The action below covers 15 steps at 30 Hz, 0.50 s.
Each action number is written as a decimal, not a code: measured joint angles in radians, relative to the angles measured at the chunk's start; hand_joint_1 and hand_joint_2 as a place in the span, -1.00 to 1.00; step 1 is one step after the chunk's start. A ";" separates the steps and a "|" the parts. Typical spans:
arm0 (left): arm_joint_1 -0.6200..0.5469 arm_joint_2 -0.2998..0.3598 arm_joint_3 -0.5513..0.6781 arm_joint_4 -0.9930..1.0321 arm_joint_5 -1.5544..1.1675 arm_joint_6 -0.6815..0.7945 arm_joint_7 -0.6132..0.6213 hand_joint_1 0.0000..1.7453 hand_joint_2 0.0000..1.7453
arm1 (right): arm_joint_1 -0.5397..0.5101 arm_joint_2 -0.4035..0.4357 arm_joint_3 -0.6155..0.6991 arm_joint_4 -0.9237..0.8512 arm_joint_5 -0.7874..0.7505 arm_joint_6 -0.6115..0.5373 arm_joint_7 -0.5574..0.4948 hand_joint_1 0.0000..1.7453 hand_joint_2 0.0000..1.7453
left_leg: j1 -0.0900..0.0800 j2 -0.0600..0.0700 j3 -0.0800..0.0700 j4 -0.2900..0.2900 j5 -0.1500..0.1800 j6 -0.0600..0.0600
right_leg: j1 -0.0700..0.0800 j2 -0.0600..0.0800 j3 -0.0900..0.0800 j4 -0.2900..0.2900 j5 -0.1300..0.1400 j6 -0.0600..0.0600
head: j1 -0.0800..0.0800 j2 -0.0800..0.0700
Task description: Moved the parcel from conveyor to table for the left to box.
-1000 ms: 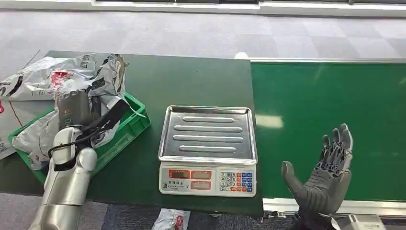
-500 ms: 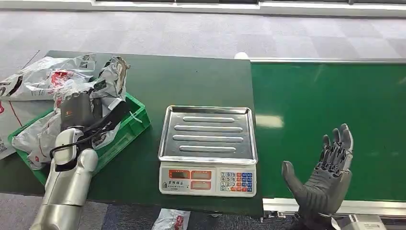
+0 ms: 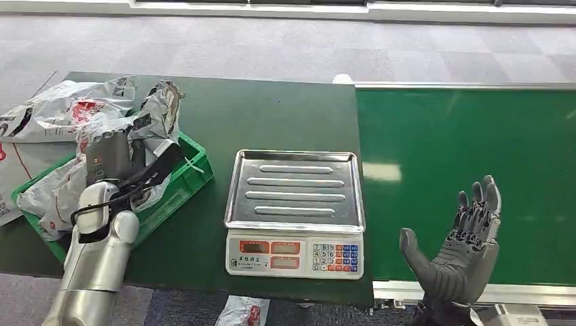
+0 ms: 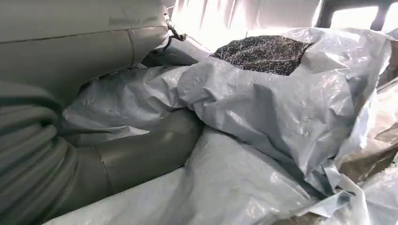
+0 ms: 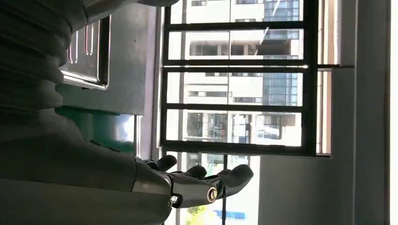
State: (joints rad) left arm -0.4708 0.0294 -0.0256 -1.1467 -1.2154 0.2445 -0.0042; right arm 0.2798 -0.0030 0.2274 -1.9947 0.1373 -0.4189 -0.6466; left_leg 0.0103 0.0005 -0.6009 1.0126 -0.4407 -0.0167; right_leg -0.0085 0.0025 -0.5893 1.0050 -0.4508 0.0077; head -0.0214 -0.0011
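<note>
left hand (image 3: 109, 159) sits down in the green crate (image 3: 191, 178), its thumb pressed among the grey parcel bags (image 4: 263, 122), and compared with a second ago it has nudged slightly and the crumpled bag top by it has sunk slightly; whether it grips one i cannot tell. right hand (image 3: 456, 248) waits spread and empty over the conveyor belt (image 3: 469, 149), unmoved. the scale (image 3: 295, 210) tray is bare, so the boxing looks about finished.

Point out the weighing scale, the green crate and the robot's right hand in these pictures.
weighing scale (image 3: 295, 189): head view, on the middle of its steel pan.
green crate (image 3: 192, 178): head view, on its wall nearest the scale.
right hand (image 3: 456, 261): head view, on the open palm.
</note>
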 measured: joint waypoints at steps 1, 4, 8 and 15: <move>0.000 0.000 0.000 0.000 0.000 0.000 0.000 1.00 1.00 | 0.000 0.000 0.000 0.000 0.000 0.000 0.000 -1.00 1.00 | 0.000 0.000 0.000 0.000 0.000 0.000 | 0.000 0.000 0.000 0.000 0.000 0.000 | 0.000 0.000; 0.000 0.000 0.000 0.000 0.000 0.000 0.000 -1.00 1.00 | 0.000 0.000 0.000 0.000 0.000 0.000 0.000 -1.00 1.00 | 0.000 0.000 0.000 0.000 0.000 0.000 | 0.000 0.000 0.000 0.000 0.000 0.000 | 0.000 0.000; 0.035 0.000 0.013 -0.038 0.047 -0.022 -0.011 -1.00 1.00 | 0.000 0.000 0.000 0.005 0.002 0.031 0.014 -1.00 1.00 | 0.000 0.001 0.000 0.000 0.000 0.000 | 0.000 0.001 0.000 0.000 0.000 0.000 | 0.000 0.000; 0.083 0.000 0.026 -0.102 0.060 -0.039 -0.016 -1.00 1.00 | 0.000 0.000 0.000 0.017 0.003 0.030 0.011 -1.00 1.00 | 0.000 0.000 0.000 0.000 0.000 0.000 | 0.000 0.000 0.000 0.000 0.000 0.000 | 0.000 0.000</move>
State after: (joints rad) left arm -0.3878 0.0294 0.0004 -1.2486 -1.1559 0.2053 -0.0206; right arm 0.2795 -0.0031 0.2274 -1.9780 0.1408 -0.3891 -0.6352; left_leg 0.0104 0.0008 -0.6012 1.0124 -0.4411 -0.0172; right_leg -0.0083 0.0023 -0.5895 1.0050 -0.4512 0.0074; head -0.0210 -0.0011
